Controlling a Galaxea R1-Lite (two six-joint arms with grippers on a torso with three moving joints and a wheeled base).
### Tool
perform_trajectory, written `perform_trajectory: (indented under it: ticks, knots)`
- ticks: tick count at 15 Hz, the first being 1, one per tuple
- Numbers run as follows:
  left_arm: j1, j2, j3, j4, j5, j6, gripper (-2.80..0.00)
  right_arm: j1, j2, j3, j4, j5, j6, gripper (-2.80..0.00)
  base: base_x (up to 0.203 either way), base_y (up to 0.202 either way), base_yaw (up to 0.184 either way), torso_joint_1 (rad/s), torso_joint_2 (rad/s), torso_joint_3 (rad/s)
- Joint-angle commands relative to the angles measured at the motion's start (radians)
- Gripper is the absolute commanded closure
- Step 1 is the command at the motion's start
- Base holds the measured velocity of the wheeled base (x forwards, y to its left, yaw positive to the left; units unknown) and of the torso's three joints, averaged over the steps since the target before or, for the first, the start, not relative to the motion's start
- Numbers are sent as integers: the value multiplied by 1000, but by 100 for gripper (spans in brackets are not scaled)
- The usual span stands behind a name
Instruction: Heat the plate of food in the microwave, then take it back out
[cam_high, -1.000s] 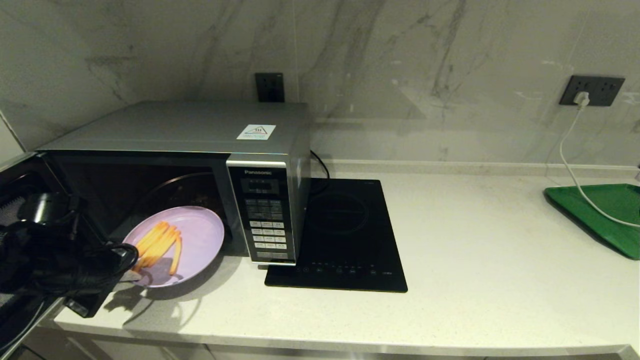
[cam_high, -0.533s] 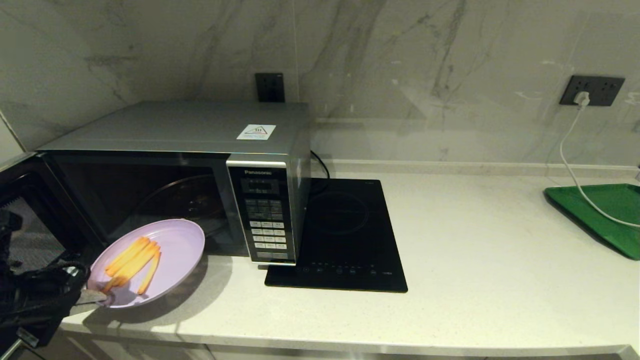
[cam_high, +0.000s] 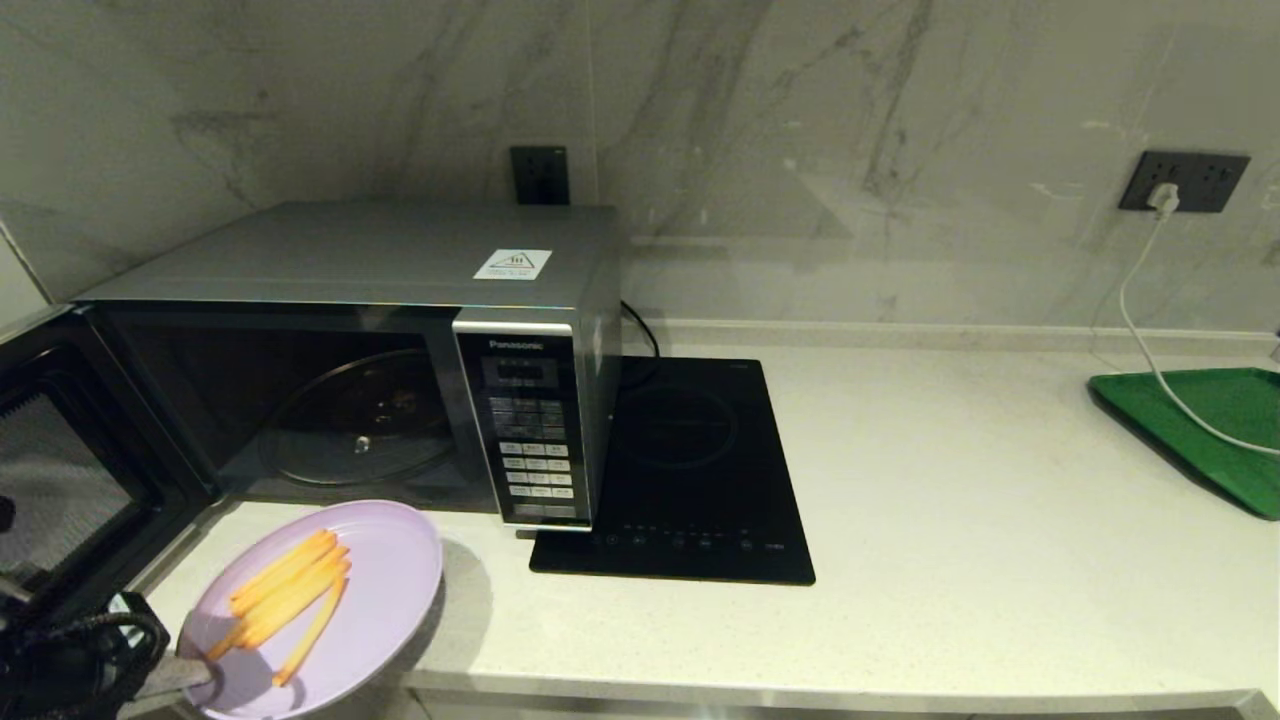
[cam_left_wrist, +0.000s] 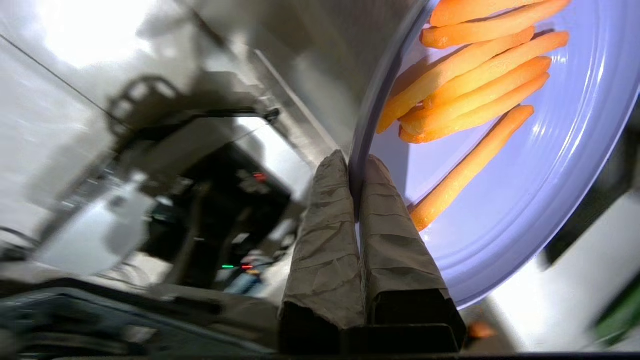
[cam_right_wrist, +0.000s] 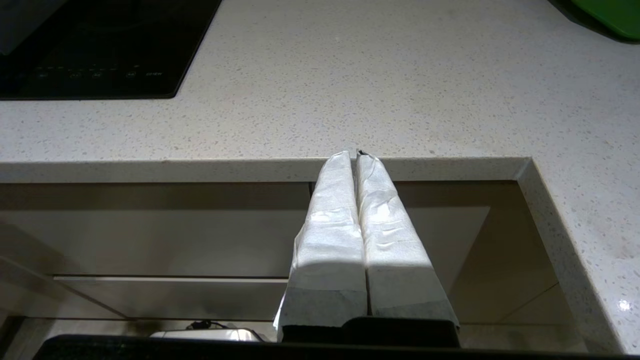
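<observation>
The lilac plate of food (cam_high: 380, 590) with several orange fries (cam_high: 285, 595) is held over the counter's front left edge, outside the microwave (cam_high: 400, 300). My left gripper (cam_high: 200, 680) is shut on the plate's near rim (cam_left_wrist: 360, 150) at the bottom left. The microwave door (cam_high: 60, 460) hangs open to the left, and the glass turntable (cam_high: 360, 430) inside is bare. My right gripper (cam_right_wrist: 356, 156) is shut and holds nothing, parked just beyond the counter's front edge, out of the head view.
A black induction hob (cam_high: 680, 470) lies right of the microwave. A green tray (cam_high: 1200, 430) sits at the far right with a white cable (cam_high: 1140, 330) running across it to a wall socket. Pale counter (cam_high: 1000, 560) stretches between hob and tray.
My left gripper has drawn the plate out of the microwave cavity, back towards the counter's front edge. The turntable now shows bare. The right arm has not moved.
</observation>
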Motion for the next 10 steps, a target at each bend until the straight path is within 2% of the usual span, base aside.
perform_trajectory:
  ticks: [1, 3, 4, 7, 10]
  knots:
    - [-61, -42, 56, 0, -5, 85, 0, 0, 0, -1, 2, 0, 0, 0, 0, 0, 0, 0, 0, 0]
    - [-163, -57, 70, 1, -3, 78, 0, 0, 0, 0, 2, 0, 0, 0, 0, 0, 0, 0, 0, 0]
    - [-230, -65, 71, 1, 0, 49, 0, 0, 0, 1, 2, 0, 0, 0, 0, 0, 0, 0, 0, 0]
    - [-449, -69, 68, -3, 50, -54, 0, 0, 0, -1, 2, 0, 0, 0, 0, 0, 0, 0, 0, 0]
    - [-698, -35, 40, -26, 148, -176, 0, 0, 0, 1, 2, 0, 0, 0, 0, 0, 0, 0, 0, 0]
